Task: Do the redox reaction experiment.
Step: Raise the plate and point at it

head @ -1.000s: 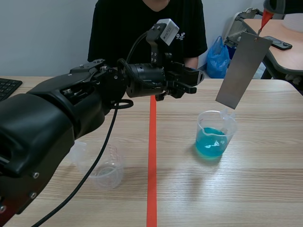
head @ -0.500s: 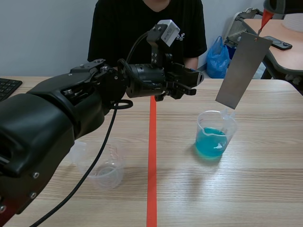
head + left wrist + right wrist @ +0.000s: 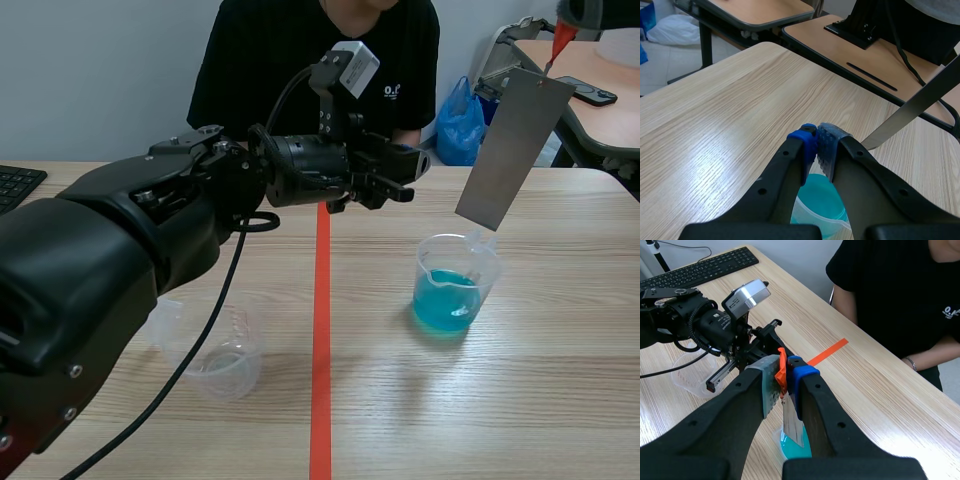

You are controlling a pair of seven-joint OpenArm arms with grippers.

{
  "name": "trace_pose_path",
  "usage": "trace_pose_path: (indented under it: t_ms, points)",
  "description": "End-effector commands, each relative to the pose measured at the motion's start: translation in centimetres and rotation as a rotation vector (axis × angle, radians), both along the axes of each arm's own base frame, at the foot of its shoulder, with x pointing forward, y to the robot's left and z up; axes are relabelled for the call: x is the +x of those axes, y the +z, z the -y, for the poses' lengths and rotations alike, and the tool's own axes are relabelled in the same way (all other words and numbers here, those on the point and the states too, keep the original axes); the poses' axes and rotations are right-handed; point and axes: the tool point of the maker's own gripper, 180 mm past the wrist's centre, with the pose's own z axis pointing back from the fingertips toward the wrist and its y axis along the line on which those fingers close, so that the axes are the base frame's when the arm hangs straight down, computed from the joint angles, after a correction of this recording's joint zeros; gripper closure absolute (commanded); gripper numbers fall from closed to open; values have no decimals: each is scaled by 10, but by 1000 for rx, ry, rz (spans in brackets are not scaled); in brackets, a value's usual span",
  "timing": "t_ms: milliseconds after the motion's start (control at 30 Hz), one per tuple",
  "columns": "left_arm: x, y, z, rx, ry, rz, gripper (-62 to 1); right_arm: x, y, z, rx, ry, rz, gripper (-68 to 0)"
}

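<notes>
Metal plate point(image 3: 513, 150) clamped in my right gripper point(image 3: 786, 367) by orange tab point(image 3: 781, 376), hanging just over blue-liquid beaker point(image 3: 455, 285); dip step, next lower straight down; my left gripper point(image 3: 817, 147) closed, empty

I'm seeing the tape line point(image 3: 321, 340) running down the middle of the table point(image 3: 560, 400). The filled beaker point(image 3: 455, 290) is sitting right of it, the empty beaker point(image 3: 228, 360) left of it and nearer the robot. The metal sheet point(image 3: 513, 150) is hanging tilted from the right gripper point(image 3: 785, 371), over the filled beaker. The left gripper point(image 3: 816, 145) is hovering past the line, left of the sheet, above that beaker. A person point(image 3: 310, 60) is sitting at the far side. A keyboard point(image 3: 15, 185) is lying at the far left edge.
</notes>
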Motion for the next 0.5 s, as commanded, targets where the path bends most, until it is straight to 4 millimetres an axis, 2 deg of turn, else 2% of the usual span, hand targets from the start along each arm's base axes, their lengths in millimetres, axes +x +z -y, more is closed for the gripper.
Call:
trace_pose_path:
  t_ms: [0, 267, 467]
  points:
    - [6, 16, -2, -26, 6, 39, -36, -2, 13, -1, 3, 16, 38, -15]
    - [8, 5, -15, 2, 23, 28, -36, -2, 13, -1, 3, 16, 38, -15]
    - [7, -7, -34, -2, 56, 21, -36, -2, 13, -1, 3, 16, 38, -15]
